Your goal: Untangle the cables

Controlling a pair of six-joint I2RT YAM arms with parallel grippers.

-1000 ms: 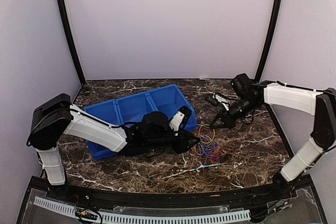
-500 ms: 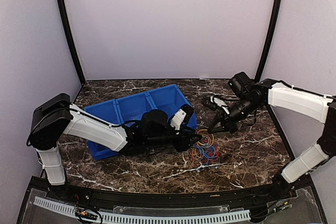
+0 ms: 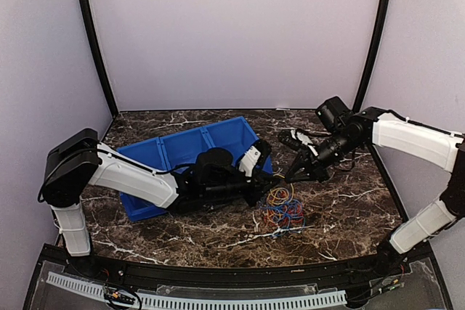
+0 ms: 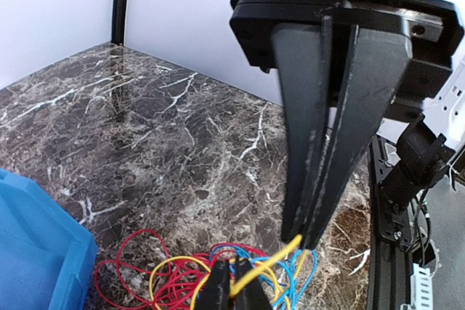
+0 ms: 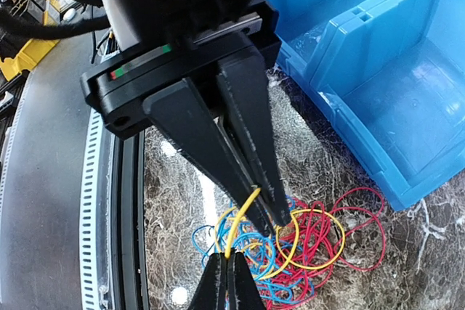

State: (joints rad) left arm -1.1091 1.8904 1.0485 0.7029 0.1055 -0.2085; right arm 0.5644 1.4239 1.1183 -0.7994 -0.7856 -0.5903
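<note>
Top external view: the cables (image 3: 282, 210) lie in one loose red, blue and yellow heap on the dark marbled tabletop (image 3: 341, 208), just beside the right-hand end of the blue bin (image 3: 182, 152). Both arms reach in low over the heap from opposite sides. The left end effector (image 3: 273, 183) and the right end effector (image 3: 289, 177) come tip to tip above the heap's far edge.

In the left wrist view, a yellow cable (image 4: 267, 264) runs in a short, nearly straight slant from the tips of the right end effector down to the tips of the left one. Red, yellow and blue loops lie on the tabletop beneath it. Both end effectors have their fingers pressed together, each clamped on that yellow cable.

The right wrist view shows the same strand from the other side, lifted off the heap, with the bin's open compartments behind and to the right.
</note>
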